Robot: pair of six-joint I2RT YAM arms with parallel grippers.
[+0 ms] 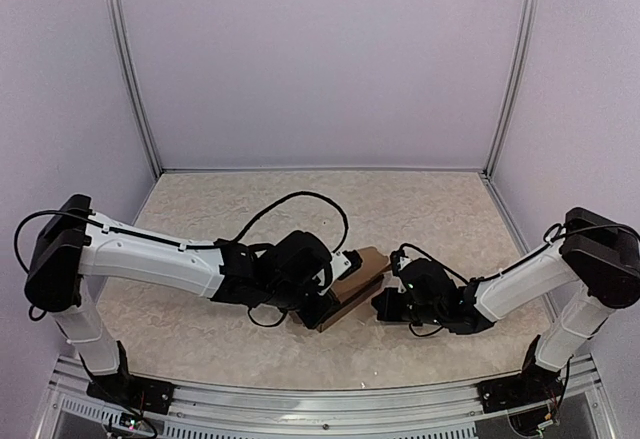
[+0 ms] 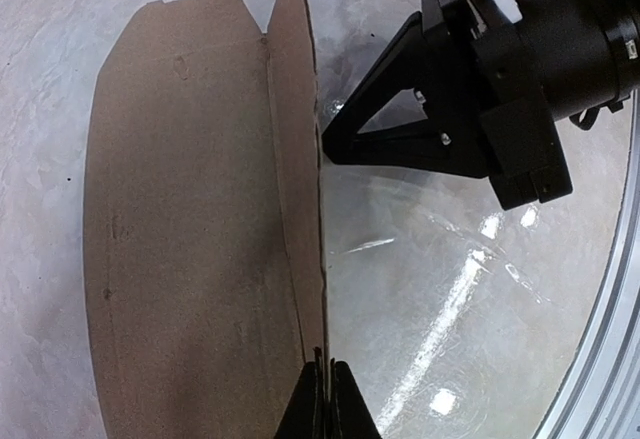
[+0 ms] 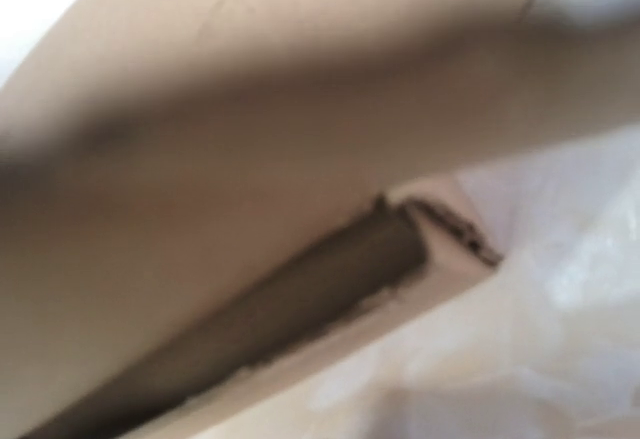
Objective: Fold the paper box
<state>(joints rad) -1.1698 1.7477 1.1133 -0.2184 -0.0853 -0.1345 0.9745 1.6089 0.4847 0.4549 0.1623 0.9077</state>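
Note:
The paper box [image 1: 361, 276] is a plain brown cardboard sheet lying mid-table between the two arms. In the left wrist view its wide panel [image 2: 190, 239] lies flat and one long side flap [image 2: 296, 159] stands upright. My left gripper [image 2: 328, 391] is shut on the near end of that flap's edge. My right gripper [image 2: 328, 145] is shut, and its black tip touches the flap's outer face from the right. The right wrist view shows only blurred cardboard [image 3: 250, 109] very close, with a dark folded slot; its own fingers are hidden.
The table [image 1: 200, 329] is a beige marbled surface inside pale enclosure walls. An aluminium rail [image 1: 300, 399] runs along the near edge, by the arm bases. A black cable [image 1: 300, 197] loops above the left wrist.

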